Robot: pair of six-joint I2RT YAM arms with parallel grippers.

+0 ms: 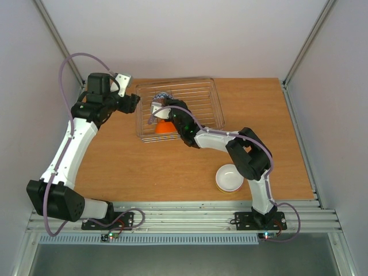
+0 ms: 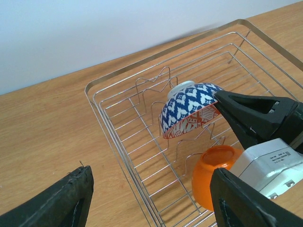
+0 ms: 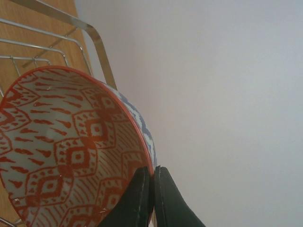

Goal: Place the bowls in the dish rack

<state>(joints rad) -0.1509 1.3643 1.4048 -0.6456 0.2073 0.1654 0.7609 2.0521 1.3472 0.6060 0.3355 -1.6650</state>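
1. The right fingers (image 3: 147, 203) are clamped shut on the rim of the blue-and-white zigzag bowl (image 2: 189, 106), one finger inside and one outside. The bowl is tipped on edge over the wire dividers of the dish rack (image 2: 142, 65), which sits at 12 o'clock on the counter (image 1: 144, 167). I can't tell if its lower rim is resting on the wires yet.
2. The left fingers (image 1: 132, 103) are spread wide and holding nothing, parked just off the rack's 9 o'clock edge.
3. An orange bowl (image 2: 213, 170) lies on its side in the rack, just beside the zigzag one at its 6 o'clock in the top view. A white bowl (image 1: 229, 175) waits on the counter around 5 o'clock, with what looks like a yellowish one under it.
4. What I'd worry about:
   - It's a skinny pinch on a slick rim, so the bowl could pivot or slip out.
   - If it's let go before it sits between the dividers, it could flop flat or roll into the orange bowl.
   - Pulling out could clip the orange bowl too.
5. Writing: there's a white label plate (image 2: 267, 168) on the right arm's wrist with tiny print, but it's too small to read. No brands are visible.
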